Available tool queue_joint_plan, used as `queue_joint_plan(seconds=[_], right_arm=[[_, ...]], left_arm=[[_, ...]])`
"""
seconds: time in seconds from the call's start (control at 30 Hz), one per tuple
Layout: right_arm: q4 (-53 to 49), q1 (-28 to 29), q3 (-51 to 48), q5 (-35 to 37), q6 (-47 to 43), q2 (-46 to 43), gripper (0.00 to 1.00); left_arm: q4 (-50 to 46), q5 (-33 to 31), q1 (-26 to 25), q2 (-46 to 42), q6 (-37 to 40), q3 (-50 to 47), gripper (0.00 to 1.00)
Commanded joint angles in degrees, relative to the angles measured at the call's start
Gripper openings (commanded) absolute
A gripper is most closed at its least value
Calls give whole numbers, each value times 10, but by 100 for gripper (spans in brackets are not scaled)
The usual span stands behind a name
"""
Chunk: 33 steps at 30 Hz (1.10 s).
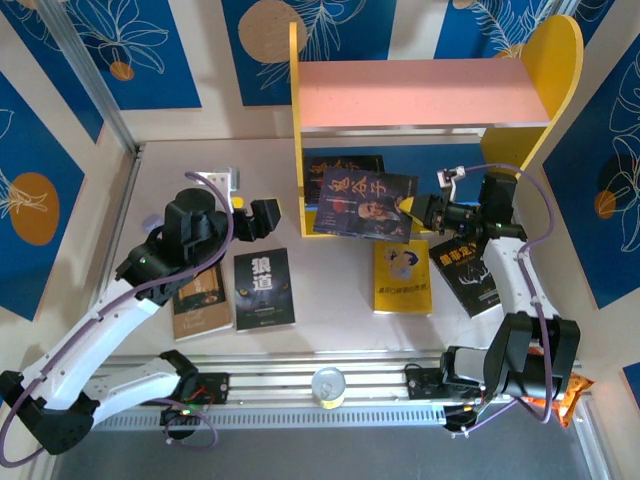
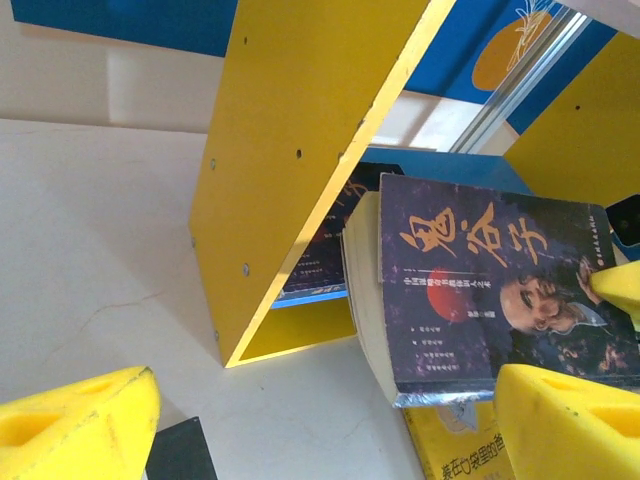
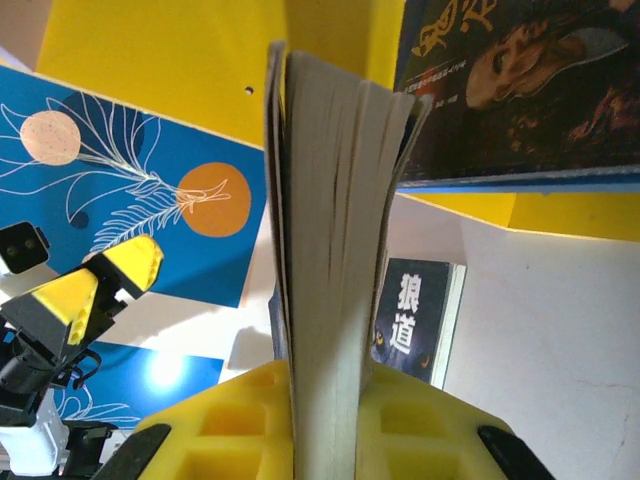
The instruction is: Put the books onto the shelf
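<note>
Portrait book [image 1: 365,205] before shelf [image 1: 420,95], black book [image 1: 345,165] inside.

The portrait book [image 1: 365,205] hides most of the black book [image 1: 340,167] lying in the shelf [image 1: 420,90].

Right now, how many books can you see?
6: portrait book in the right gripper; dark book on the shelf; on the table, tan book, black book, yellow book, second black book. Others may be hidden.
</note>
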Motion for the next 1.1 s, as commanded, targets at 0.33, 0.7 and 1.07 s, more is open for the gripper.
queue_joint_plan(seconds=[0.33, 0.7, 1.07], right_arm=[[66, 1, 92, -49, -15, 126, 1], [50, 17, 152, -44, -38, 196, 1], [23, 34, 221, -39, -60, 255, 1]], left_arm=[[1, 14, 6, -5, 8, 19, 86], [18, 36, 5, 4, 13, 27, 88], [15, 34, 6, -9, 11, 22, 87]])
